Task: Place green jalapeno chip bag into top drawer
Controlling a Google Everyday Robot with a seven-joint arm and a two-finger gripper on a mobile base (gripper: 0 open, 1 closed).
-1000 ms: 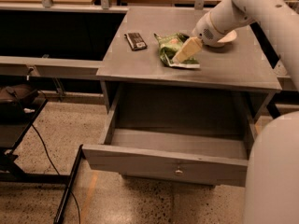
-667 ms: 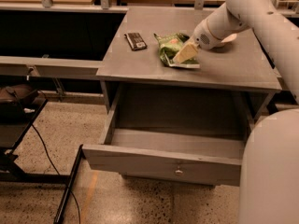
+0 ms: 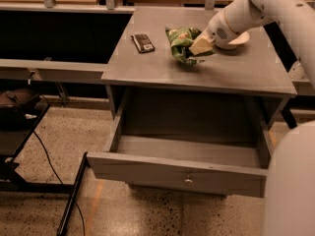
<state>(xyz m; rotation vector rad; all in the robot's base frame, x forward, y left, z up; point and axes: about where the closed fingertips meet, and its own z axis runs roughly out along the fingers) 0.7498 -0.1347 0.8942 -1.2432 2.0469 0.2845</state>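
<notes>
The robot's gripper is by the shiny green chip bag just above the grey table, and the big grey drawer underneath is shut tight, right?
Not quite. The wide grey wooden top drawer is pulled open, not shut, as the camera view shows. The rest is right: the robot's gripper is at the crinkled shiny green chip bag, which it holds just above the grey table.
</notes>
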